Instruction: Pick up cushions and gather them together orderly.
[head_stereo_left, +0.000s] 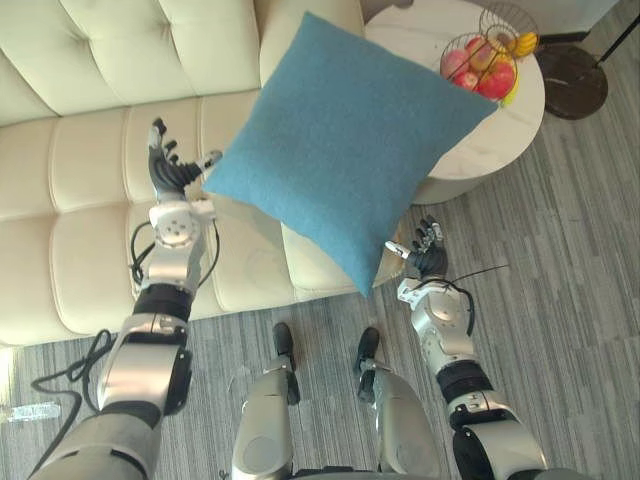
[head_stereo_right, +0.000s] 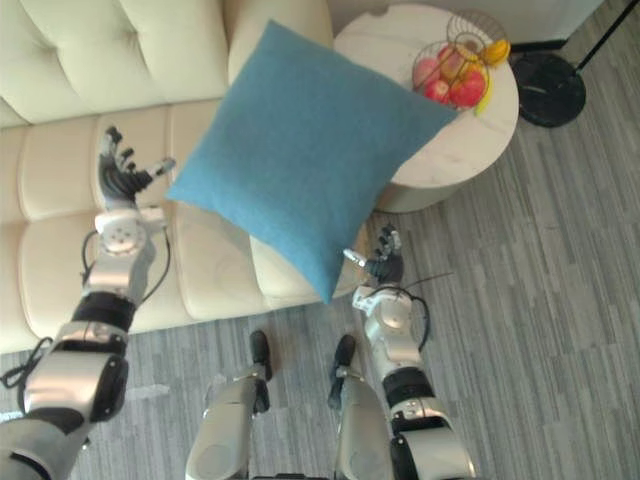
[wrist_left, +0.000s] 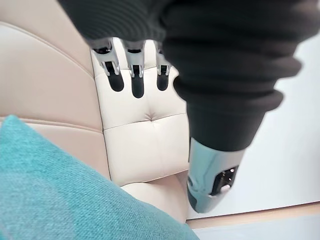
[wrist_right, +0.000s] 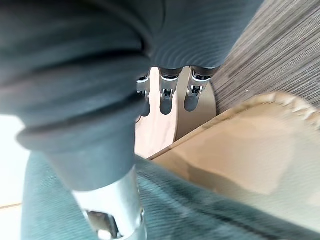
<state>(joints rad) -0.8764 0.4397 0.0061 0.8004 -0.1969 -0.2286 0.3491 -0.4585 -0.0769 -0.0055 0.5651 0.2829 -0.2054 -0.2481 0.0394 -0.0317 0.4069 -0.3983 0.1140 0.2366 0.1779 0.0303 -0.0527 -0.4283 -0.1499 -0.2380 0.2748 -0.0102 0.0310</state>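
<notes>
Reaching for blue cushion with left robot hand and right robot hand (fingers straight on both): even inward pressure advised; cushion to be levelled before sofa beyond left robot hand.

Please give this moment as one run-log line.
blue cushion: resting on sofa arm | left hand: open, at its left corner | right hand: open, at its lower corner

Living room: cream sofa, fruit basket.

Fruit basket on round white table
</notes>
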